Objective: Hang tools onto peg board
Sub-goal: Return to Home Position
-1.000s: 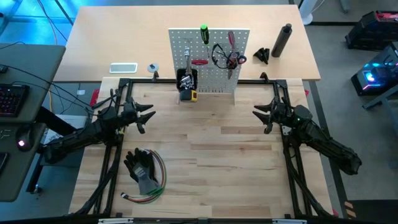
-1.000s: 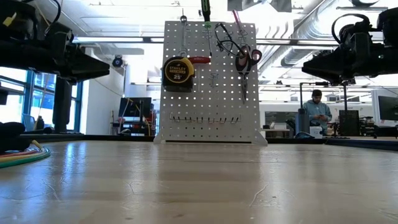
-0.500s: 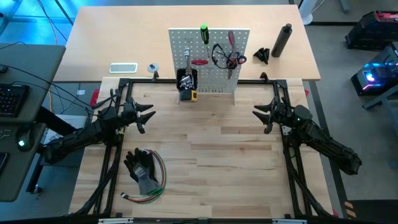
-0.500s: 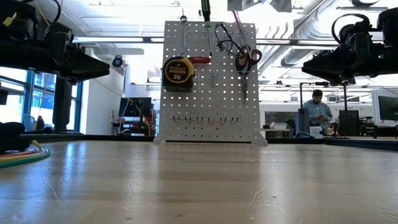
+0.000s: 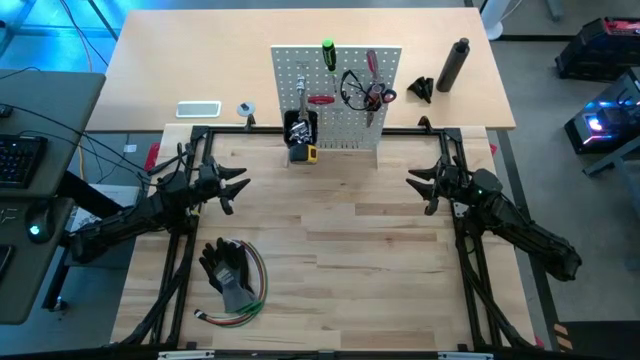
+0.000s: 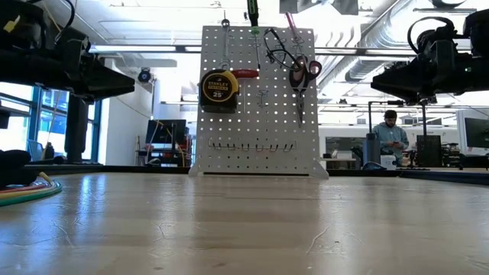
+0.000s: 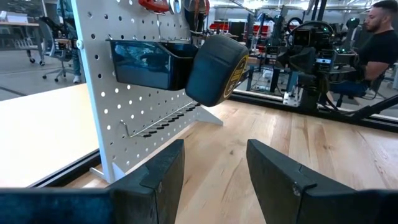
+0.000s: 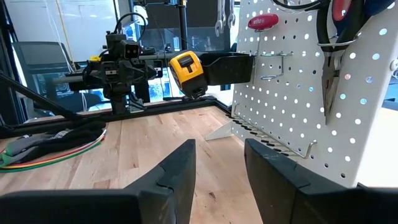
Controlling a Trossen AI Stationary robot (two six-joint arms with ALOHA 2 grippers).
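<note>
Left gripper point(image 5: 238, 190) spread and empty, left of the peg board point(image 5: 285, 70), which stands at the table's far middle. On the board: yellow tape measure point(image 6: 218, 86), dense with a hard slick shell, probably hung by its clip (hidden); red-handled scissors point(image 6: 304, 73), light rigid steel, grab at the loops. Right gripper point(image 5: 418, 190) spread and empty, to the board's right.

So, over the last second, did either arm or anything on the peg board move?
Nothing visibly changed. The left gripper and right gripper hang open and empty, one to each side, and the tape measure and scissors hang on the peg board as before.
</note>
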